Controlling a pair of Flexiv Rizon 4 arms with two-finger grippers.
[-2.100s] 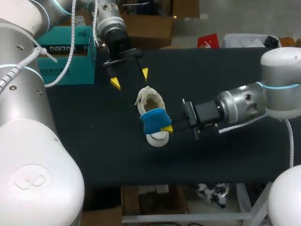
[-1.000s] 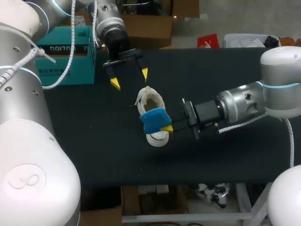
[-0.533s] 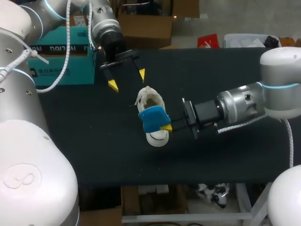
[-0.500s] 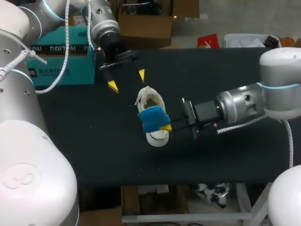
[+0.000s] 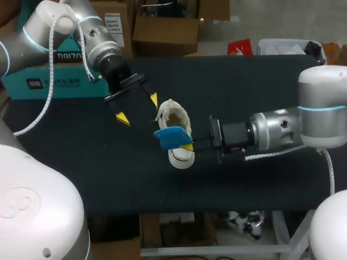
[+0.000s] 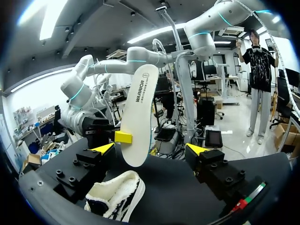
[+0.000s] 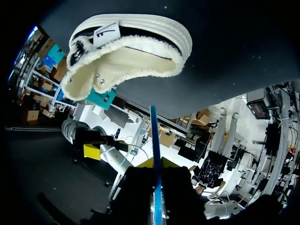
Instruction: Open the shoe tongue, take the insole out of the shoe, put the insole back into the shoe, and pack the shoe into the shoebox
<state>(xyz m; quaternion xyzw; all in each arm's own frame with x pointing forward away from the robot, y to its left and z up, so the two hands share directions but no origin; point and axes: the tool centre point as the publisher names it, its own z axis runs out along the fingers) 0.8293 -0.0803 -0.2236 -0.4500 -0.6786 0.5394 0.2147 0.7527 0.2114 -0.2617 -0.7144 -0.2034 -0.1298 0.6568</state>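
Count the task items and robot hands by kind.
Shoe: 1
Insole: 1
Shoebox: 1
Hands: 2, left hand and right hand
Total: 5

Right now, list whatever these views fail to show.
- Head view: the insole covers the middle of the shoe; how far it is opened is hidden.
- Head view: my left arm crosses the shoebox; lid state unclear.
- Right wrist view: insole edge-on, faces unseen.
- Left wrist view: the left gripper body cuts off the shoe's front.
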